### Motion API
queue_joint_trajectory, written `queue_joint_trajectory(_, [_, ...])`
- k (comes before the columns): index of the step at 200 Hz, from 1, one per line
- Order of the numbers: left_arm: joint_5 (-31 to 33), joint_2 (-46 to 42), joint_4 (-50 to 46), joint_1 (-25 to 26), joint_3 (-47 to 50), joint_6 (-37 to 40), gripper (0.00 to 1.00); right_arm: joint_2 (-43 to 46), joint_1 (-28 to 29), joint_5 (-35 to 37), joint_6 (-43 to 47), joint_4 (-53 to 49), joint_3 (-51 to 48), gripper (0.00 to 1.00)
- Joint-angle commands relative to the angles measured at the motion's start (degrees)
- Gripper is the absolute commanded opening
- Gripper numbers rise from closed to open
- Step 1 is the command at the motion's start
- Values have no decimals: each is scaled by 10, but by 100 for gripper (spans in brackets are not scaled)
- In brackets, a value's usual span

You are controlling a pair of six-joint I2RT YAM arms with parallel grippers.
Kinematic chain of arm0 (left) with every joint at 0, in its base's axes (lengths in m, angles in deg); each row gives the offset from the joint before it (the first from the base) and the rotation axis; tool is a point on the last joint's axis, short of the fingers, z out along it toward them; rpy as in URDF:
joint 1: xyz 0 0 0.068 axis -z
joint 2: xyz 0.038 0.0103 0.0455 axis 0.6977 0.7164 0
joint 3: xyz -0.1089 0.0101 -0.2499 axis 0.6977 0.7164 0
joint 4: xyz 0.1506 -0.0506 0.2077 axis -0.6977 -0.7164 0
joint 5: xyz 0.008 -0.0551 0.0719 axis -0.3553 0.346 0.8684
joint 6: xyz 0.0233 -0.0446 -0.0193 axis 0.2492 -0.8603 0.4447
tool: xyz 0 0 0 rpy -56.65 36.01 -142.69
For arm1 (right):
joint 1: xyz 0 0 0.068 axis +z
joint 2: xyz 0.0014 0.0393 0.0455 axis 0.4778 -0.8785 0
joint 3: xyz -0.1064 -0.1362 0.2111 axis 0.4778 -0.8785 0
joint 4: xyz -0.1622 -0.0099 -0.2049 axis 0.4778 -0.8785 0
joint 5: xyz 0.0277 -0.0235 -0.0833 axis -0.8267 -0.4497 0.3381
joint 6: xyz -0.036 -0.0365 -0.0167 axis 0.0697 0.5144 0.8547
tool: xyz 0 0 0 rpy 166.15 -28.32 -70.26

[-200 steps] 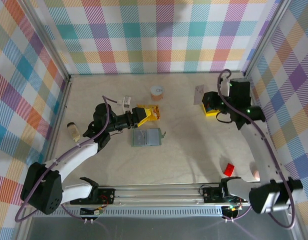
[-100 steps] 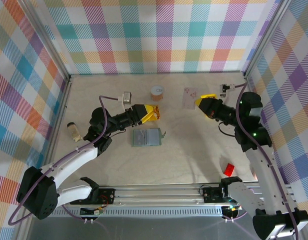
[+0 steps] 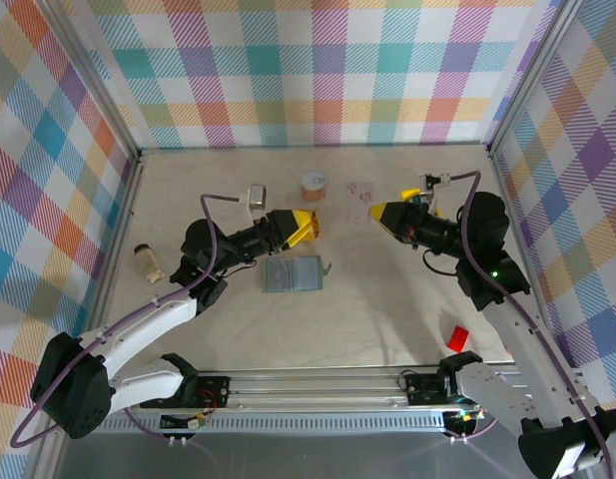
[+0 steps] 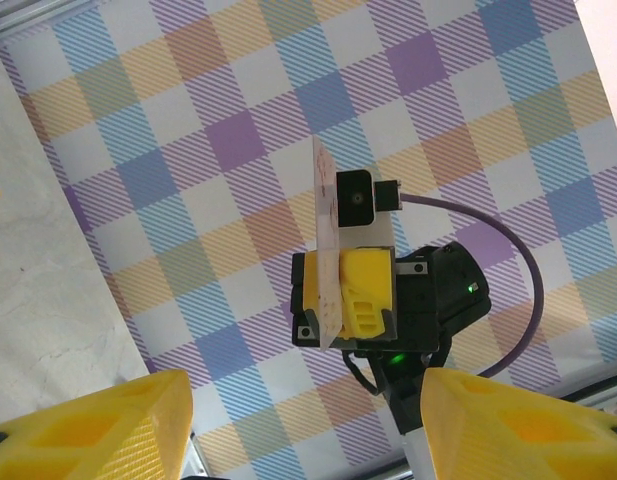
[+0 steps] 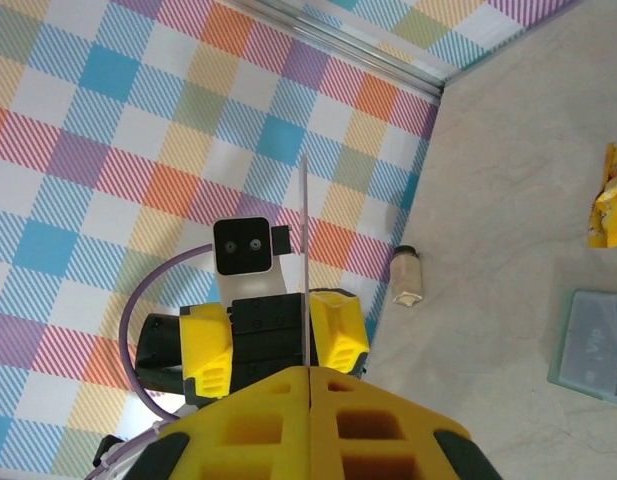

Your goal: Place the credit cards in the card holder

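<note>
The wallet (image 3: 293, 272) lies flat and unheld on the table (image 3: 387, 299), nearer the arm bases than either gripper. Whether its slots are open cannot be told. Being soft and loose, it would likely slide or buckle if a card were pushed at it with nothing pinning it down.

Just beyond the wallet hangs the left gripper (image 3: 308, 227), its jaws wide and empty. It sits over a snack packet (image 5: 610, 195) and faces right. If it closes off-centre on the offered card, or drops low enough to catch the packet, the pass could go wrong.

Beyond the wallet and to its right, the right gripper (image 3: 380, 212) faces the left one. Its jaws are pressed together on one end of a pale card (image 3: 362, 194), which is held in the air well clear of the wallet. So short a grip lets the card swivel or slip. Once it falls flat on the table, a thin card is hard to lift again.

The card meets each wrist camera nearly edge-on, in line with the seam between the right fingers. From above its face shows. Its long axis seems to run from the fingertips toward the back wall, so the free end points away from the wallet. It would need turning before any slot could take it.
</note>
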Motion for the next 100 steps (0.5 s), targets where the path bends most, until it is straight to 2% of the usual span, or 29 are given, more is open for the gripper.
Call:
queue_joint_trajectory(1, [10,-5,36,8,3,4,61,11,13,14,-16,38,-5,0])
queue_joint_trajectory(100, [22,-7,51,13,10,7,59,-27,57,24,-20,68,-1,0])
